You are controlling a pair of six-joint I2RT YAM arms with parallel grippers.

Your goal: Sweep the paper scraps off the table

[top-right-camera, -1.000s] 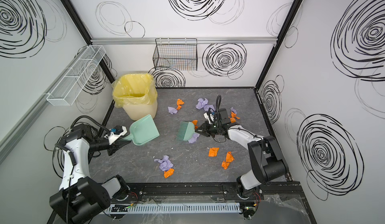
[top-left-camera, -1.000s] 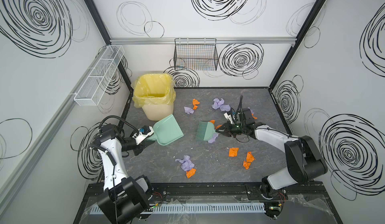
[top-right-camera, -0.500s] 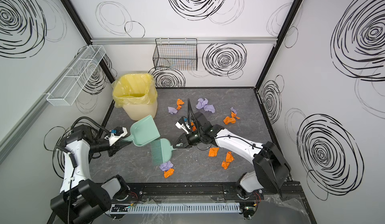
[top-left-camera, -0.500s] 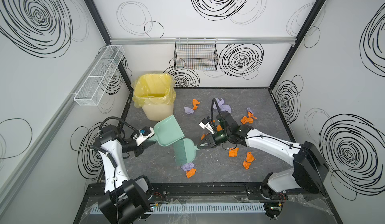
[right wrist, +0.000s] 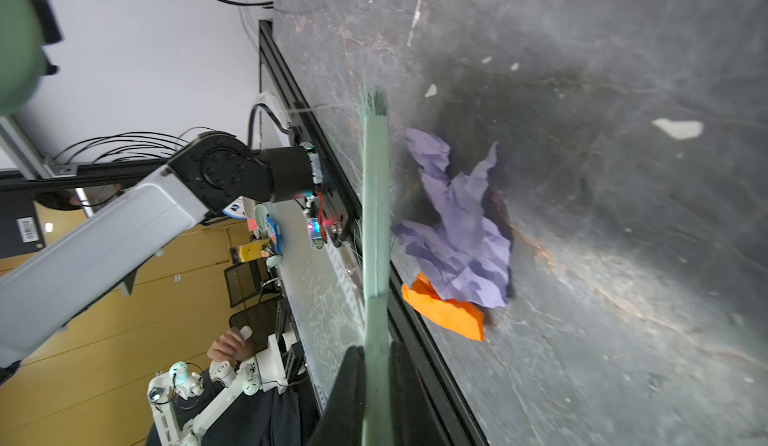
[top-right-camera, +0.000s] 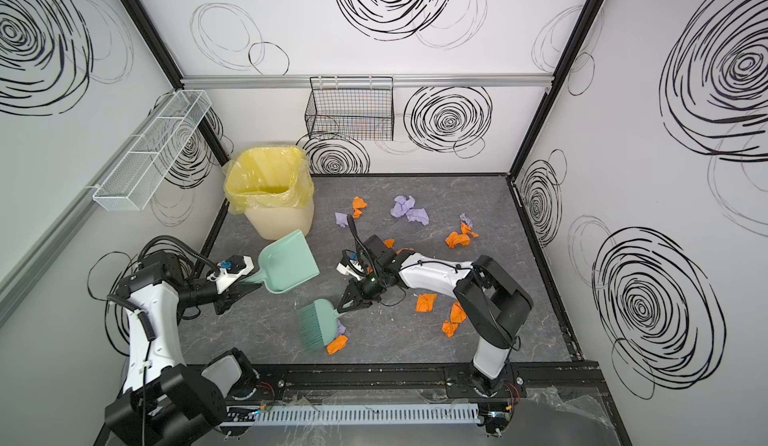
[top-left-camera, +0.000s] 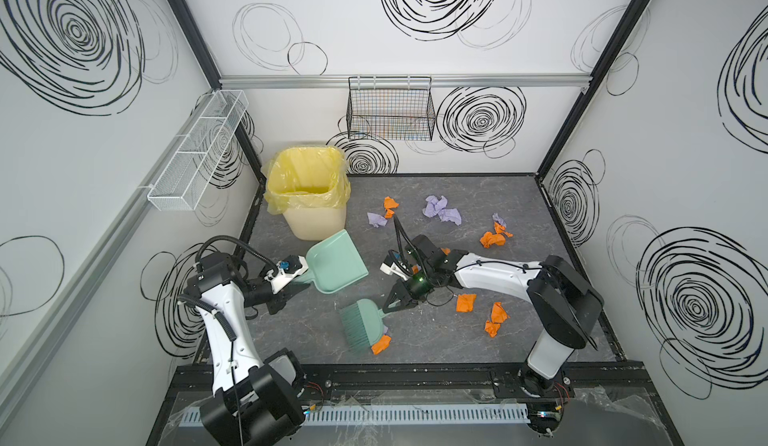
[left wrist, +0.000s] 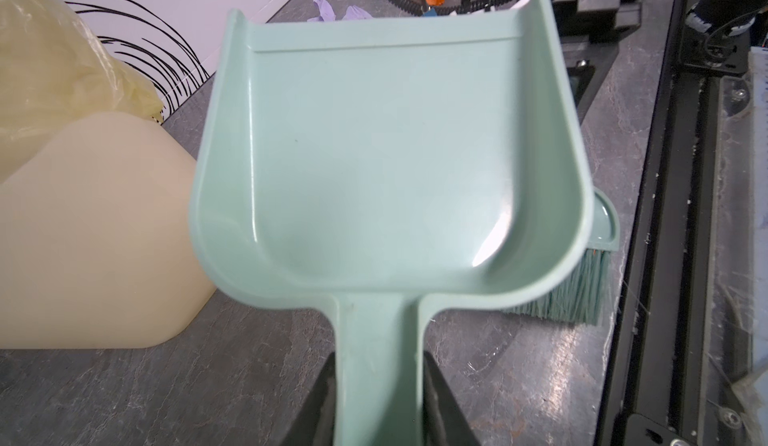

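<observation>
Well, start at the left gripper (left wrist: 380,406): its two black fingers (left wrist: 326,398) pinch the flat handle of the one mint-green dustpan (left wrist: 386,153). The jaws are parted only as wide as that handle, and in both top views the pan's mouth points toward the right arm. The right gripper (right wrist: 376,381) is squeezed almost flat on the thin handle of the single green brush (right wrist: 376,215). That brush sits near the front of the table (top-left-camera: 436,356), close to the dustpan (top-left-camera: 336,267), with its bristles blurred and aimed to the left. Tight against the head of the brush (top-left-camera: 361,323) lie two of the paper scraps (right wrist: 457,232), one lilac and one orange. Counting outward over the table I make it roughly fourteen paper scraps (top-left-camera: 465,302), about nine orange and five lilac. Some are bunched and a couple are half hidden under the right arm (top-left-camera: 494,275), so the tally is loose. Three orange ones lie in the open at front right, an orange and lilac bunch sits toward the right edge, and more of both colours are strewn along the back. One cream bin (top-left-camera: 316,224) with a yellow liner stands in the back left corner, just behind the dustpan. Two baskets hang on the walls: a white wire basket (top-left-camera: 199,149) on the left and a black wire basket (top-left-camera: 390,111) at the back.
</observation>
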